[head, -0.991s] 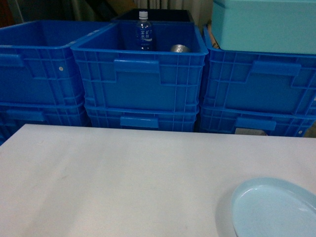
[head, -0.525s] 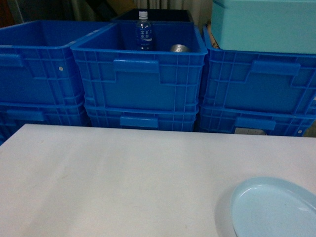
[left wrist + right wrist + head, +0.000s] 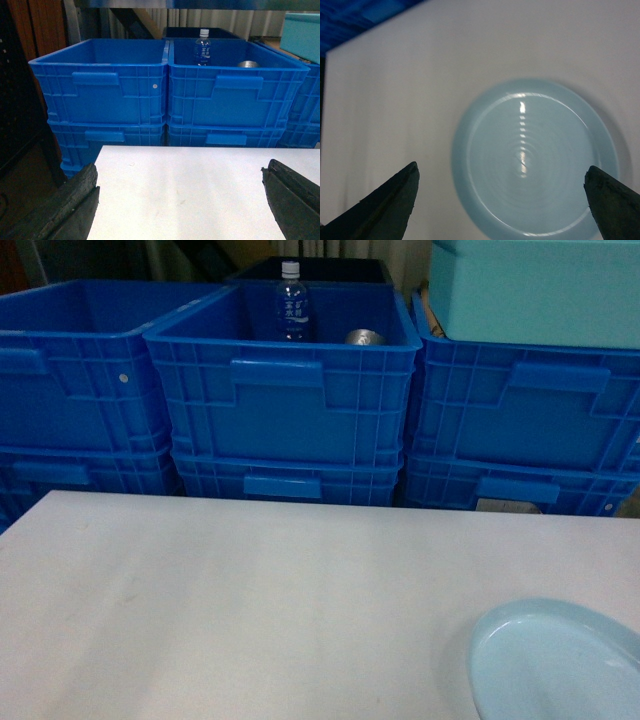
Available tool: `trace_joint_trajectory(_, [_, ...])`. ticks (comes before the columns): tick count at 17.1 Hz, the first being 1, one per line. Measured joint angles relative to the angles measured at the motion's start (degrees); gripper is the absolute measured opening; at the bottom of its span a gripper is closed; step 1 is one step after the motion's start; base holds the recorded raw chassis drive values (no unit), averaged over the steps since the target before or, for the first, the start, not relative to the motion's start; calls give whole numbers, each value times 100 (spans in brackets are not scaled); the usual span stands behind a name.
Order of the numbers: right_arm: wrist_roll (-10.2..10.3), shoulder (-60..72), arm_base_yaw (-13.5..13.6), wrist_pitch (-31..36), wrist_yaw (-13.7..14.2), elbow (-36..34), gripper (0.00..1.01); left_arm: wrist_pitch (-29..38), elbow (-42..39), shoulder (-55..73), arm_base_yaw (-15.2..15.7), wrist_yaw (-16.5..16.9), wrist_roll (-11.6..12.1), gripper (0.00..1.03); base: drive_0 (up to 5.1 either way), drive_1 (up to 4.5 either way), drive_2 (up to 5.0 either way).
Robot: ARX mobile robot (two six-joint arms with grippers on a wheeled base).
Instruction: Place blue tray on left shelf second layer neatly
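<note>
The blue tray (image 3: 556, 663) lies flat on the white table (image 3: 250, 600) at the front right corner of the head view, partly cut off by the frame. Seen from the right wrist, the blue tray (image 3: 535, 157) is round and pale, and my right gripper (image 3: 501, 171) hangs above it, open, with one dark fingertip on each side. My left gripper (image 3: 180, 174) is open over bare white table (image 3: 185, 190), holding nothing. Neither gripper shows in the head view. The left shelf is partly in view from the left wrist.
Stacked dark-blue crates (image 3: 285, 390) stand behind the table's far edge. The middle crate holds a water bottle (image 3: 291, 303) and a metal can (image 3: 364, 338). A turquoise box (image 3: 535, 290) sits on the right crates. Dark furniture (image 3: 20, 125) stands left of the table.
</note>
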Motion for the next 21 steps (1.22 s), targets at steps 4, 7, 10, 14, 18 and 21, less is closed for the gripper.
trace_joint_trajectory(4, [-1165, 734, -184, 210, 179, -592, 98, 0, 0, 0, 0, 0, 0, 98, 0, 0, 0])
trace_joint_trajectory(7, [-1449, 1141, -258, 629, 280, -704, 98, -2, 0, 0, 0, 0, 0, 98, 0, 0, 0])
trace_joint_trajectory(10, [-1488, 1353, -376, 761, 363, -750, 98, 0, 0, 0, 0, 0, 0, 98, 0, 0, 0])
trace_joint_trajectory(14, [-1467, 1552, -490, 852, 264, -586, 98, 0, 0, 0, 0, 0, 0, 98, 0, 0, 0])
trace_joint_trajectory(18, [-1290, 2271, -337, 1440, -249, -173, 98, 0, 0, 0, 0, 0, 0, 98, 0, 0, 0])
trace_joint_trajectory(21, [-1261, 2218, 101, 1440, -127, -227, 98, 0, 0, 0, 0, 0, 0, 98, 0, 0, 0])
